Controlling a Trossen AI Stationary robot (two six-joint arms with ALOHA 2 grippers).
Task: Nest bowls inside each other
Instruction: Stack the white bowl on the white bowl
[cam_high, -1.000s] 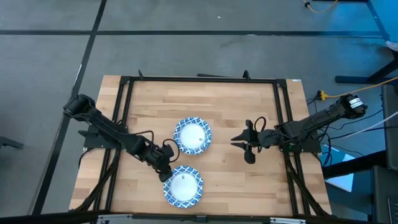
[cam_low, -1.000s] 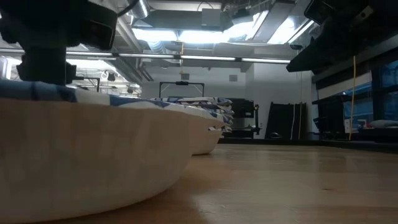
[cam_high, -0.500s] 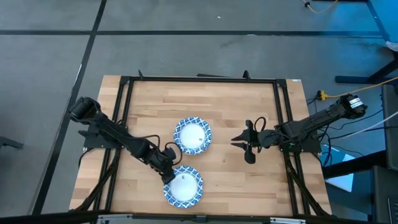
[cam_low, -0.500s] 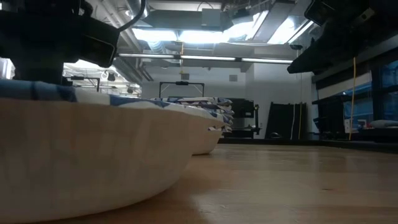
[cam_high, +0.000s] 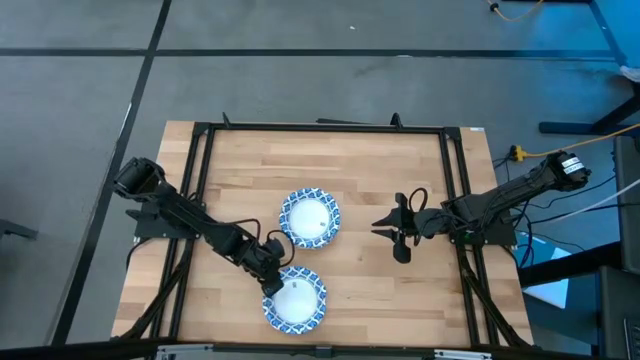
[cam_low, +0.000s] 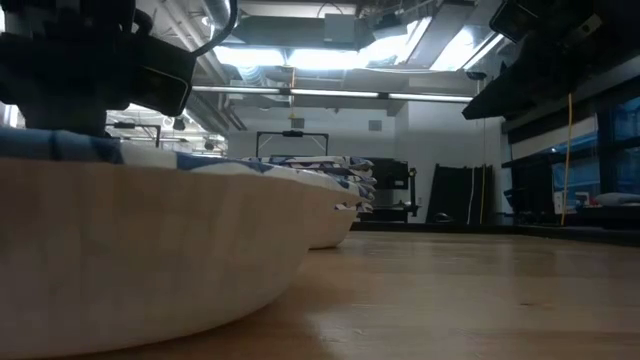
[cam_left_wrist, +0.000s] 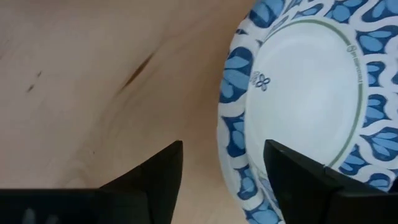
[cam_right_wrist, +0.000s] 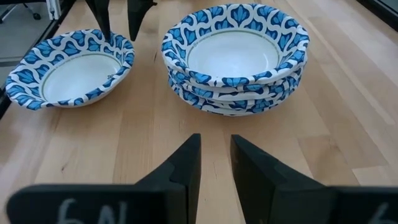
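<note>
A single blue-and-white bowl (cam_high: 297, 302) sits on its base near the table's near edge and fills the left of the low view (cam_low: 150, 250). A stack of nested bowls (cam_high: 311, 218) stands just beyond it, toward the table's middle (cam_right_wrist: 236, 56). My left gripper (cam_high: 268, 283) is open at the single bowl's left rim (cam_left_wrist: 231, 149). One finger (cam_left_wrist: 155, 177) is outside the rim and the other (cam_left_wrist: 292, 180) is over the white inside. My right gripper (cam_high: 385, 228) waits open to the right of the stack, pointing at it (cam_right_wrist: 214, 165).
Bare wooden tabletop (cam_high: 380, 170) lies around both bowls, inside a black frame (cam_high: 320, 128). About a hand's width of bare wood separates my right gripper from the stack. The room beyond the table shows in the low view.
My left gripper has moved a little down, closer to the single bowl's rim. Both bowls and my right arm have stayed still.
</note>
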